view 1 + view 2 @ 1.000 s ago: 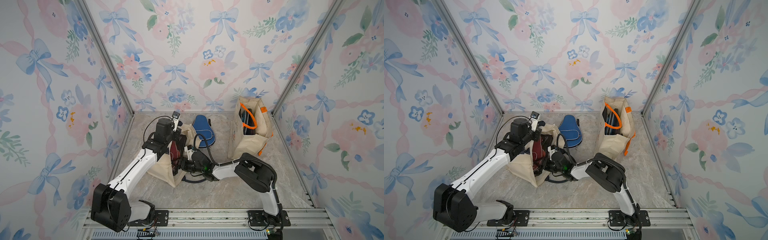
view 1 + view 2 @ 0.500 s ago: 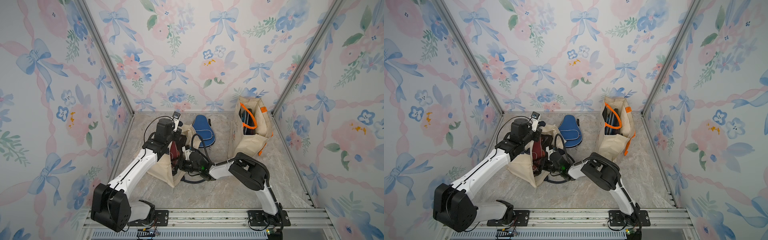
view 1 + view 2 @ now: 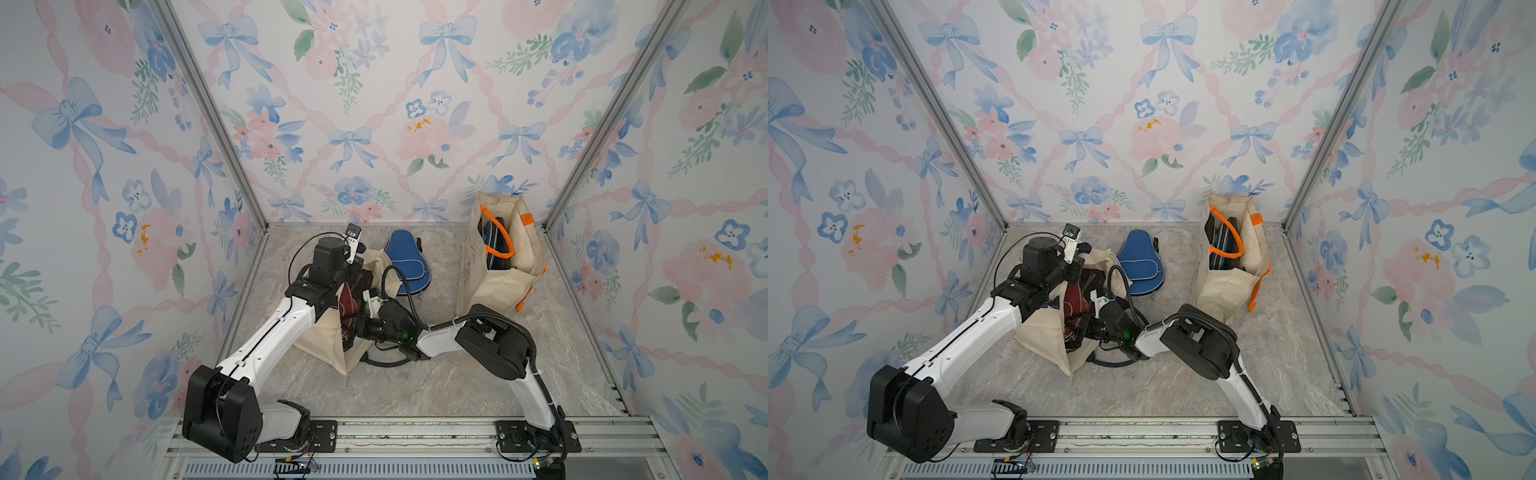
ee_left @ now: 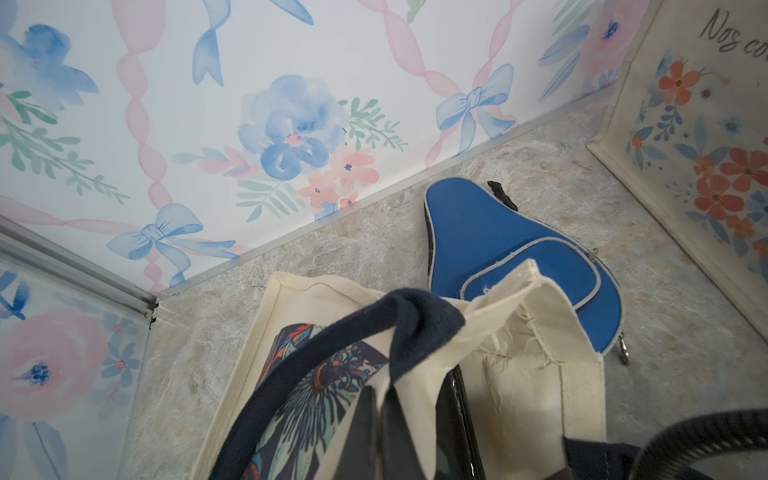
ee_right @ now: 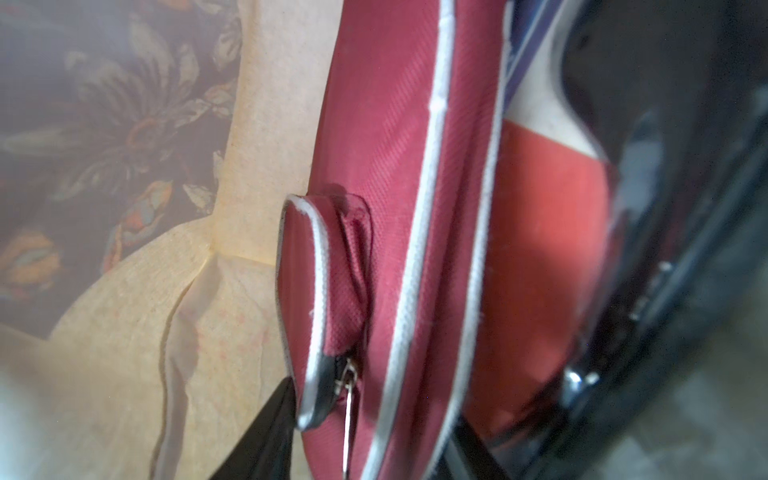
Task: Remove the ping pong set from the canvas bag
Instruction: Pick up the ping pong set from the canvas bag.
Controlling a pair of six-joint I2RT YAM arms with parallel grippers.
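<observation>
Left pincer (image 4: 380, 415) pinches canvas bag (image 4: 540, 332) rim; right pincer (image 5: 370, 436) straddles maroon case (image 5: 374, 166), grip unclear.

Left arm (image 3: 270, 332) and right arm (image 3: 457, 336) reach inward, left fingers (image 4: 401, 449) pinched together (right fingers (image 5: 257, 440) barely visible)

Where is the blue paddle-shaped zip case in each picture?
A top view: the blue paddle-shaped fabric case lies on the floor near the back wall.
A top view: the case, same place.
Left wrist view: on the floor beyond the cream canvas bag with dark blue handles.
Right wrist view: not in it.
Shared landmark: that bag.
</observation>
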